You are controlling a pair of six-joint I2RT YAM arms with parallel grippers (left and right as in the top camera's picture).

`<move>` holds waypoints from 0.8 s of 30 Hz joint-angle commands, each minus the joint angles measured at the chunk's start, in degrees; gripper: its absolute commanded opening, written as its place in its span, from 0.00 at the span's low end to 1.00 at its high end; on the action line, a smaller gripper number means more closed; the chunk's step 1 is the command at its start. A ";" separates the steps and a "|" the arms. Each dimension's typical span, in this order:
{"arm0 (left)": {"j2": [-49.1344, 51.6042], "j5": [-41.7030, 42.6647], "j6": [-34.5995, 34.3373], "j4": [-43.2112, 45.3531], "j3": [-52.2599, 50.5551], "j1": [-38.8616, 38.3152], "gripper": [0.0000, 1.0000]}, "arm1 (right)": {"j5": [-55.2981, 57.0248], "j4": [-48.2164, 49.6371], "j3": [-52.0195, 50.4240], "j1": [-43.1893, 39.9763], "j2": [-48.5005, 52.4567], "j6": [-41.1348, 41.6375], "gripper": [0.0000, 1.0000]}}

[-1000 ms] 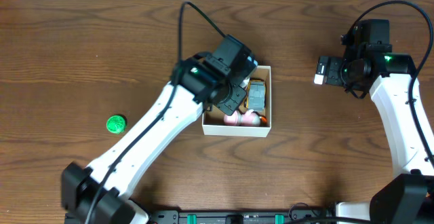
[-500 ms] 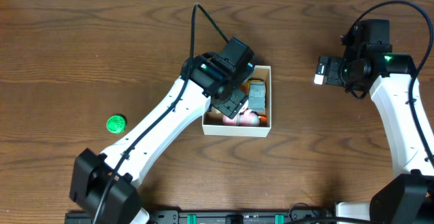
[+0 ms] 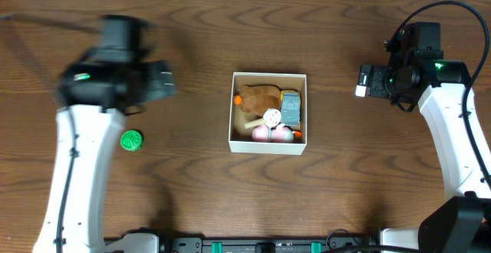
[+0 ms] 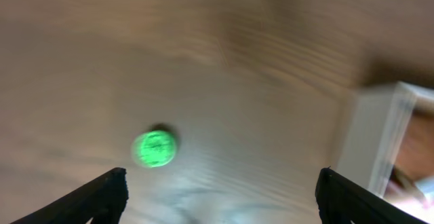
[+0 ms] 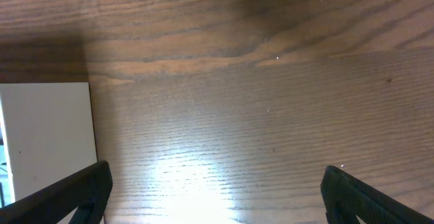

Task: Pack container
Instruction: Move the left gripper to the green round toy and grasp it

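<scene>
The container (image 3: 267, 146) sits near the middle of the wooden table (image 3: 368, 176), a square, shallow box with white walls and its open top facing up. Inside it, a brown plush toy (image 3: 259, 97) fills the 11 o'clock part; a grey item (image 3: 291, 107) lies against the wall at 3 o'clock; two pink rounded pieces (image 3: 262, 133) lie side by side along the wall at 6 o'clock; a small round white-and-red piece (image 3: 271, 116) rests between the plush and the pink pair. What these small things are cannot be told more exactly.

The left gripper (image 3: 157, 80) is well apart from the container, between 9 and 10 o'clock of it, and looks blurred from overhead. In the left wrist view its two fingertips (image 4: 112, 190) stand wide apart at the lower corners with nothing between them, so the left gripper (image 4: 220, 187) is spread and empty; the container's white wall (image 4: 369, 139) shows at 3 o'clock of that view.

A green disc (image 3: 131, 139) lies flat on the table near 9 o'clock of the container, well apart from it and at about 7 o'clock of the left gripper; the left wrist view shows it (image 4: 154, 148) blurred on bare wood.

The right gripper (image 3: 367, 80) hangs between 2 and 3 o'clock of the container, apart from it. In its own view the right gripper (image 5: 217, 183) has its fingers spread wide over bare wood, holding nothing.
</scene>
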 commanded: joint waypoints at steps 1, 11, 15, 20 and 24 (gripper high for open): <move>-1.79 1.66 -3.45 -1.86 0.35 9.99 0.91 | -0.44 -0.07 -0.17 -0.07 0.11 -1.05 0.99; 0.79 7.54 -3.28 -1.14 -6.05 23.10 0.98 | -0.46 -1.27 -0.22 -0.04 0.11 -1.01 0.99; 3.78 7.54 -3.19 1.92 -10.69 23.04 0.99 | -0.66 -1.40 -0.22 -0.04 0.11 -0.81 0.99; 9.51 7.56 -3.21 4.31 -15.30 23.04 0.98 | -3.26 -1.36 -0.22 -0.04 0.11 -0.83 1.00; 14.58 7.58 -3.21 5.62 -17.68 23.04 0.98 | -3.26 -1.33 -0.22 -0.04 0.11 -0.81 0.99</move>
